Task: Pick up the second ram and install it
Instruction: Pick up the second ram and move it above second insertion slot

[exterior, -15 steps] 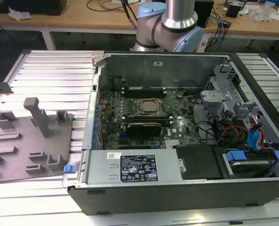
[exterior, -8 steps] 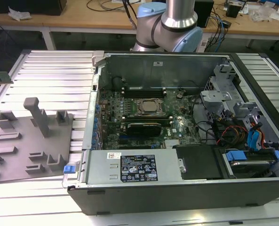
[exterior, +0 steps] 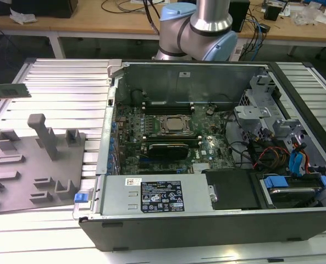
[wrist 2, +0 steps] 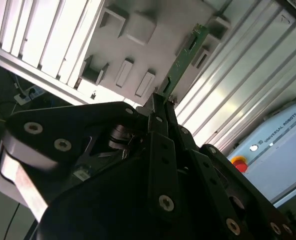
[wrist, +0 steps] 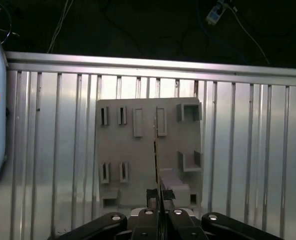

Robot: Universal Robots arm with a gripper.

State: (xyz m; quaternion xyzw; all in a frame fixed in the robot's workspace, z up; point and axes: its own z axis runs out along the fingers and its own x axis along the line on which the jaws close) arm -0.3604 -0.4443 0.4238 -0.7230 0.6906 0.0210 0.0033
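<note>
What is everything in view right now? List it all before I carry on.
slatted table: one, silver, under case and plate
computer case: one, black, open, on the table
motherboard: one, green, inside the case
power supply: one, grey, along the case's near wall
fixture plate: one, grey, on the table, exterior view's left of the case
control box: one, pale blue with red button, near the table
second ram: one, green, held off the table, fixture plate behind it in both wrist views
arm: one, silver and pale blue, behind the case
pincer: one, black, shut on the second ram
</note>
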